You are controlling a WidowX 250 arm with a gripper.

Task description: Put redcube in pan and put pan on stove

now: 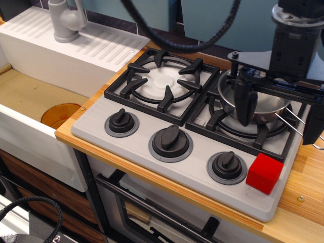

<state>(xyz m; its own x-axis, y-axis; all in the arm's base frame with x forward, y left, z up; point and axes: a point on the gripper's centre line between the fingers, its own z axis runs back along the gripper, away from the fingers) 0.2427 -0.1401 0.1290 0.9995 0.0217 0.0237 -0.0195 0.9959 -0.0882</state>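
Gripper hovering over pan on stove, jaws spread wide, holding nothing; redcube sitting outside, needing pickup next

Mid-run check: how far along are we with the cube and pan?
Done: the pan already sits on the stove's right burner. In hand: the gripper hangs open over the pan, one finger near its rim and one out by the wire handle, holding nothing. Left: the redcube rests on the stove's front right corner beside the right knob, not in the pan.
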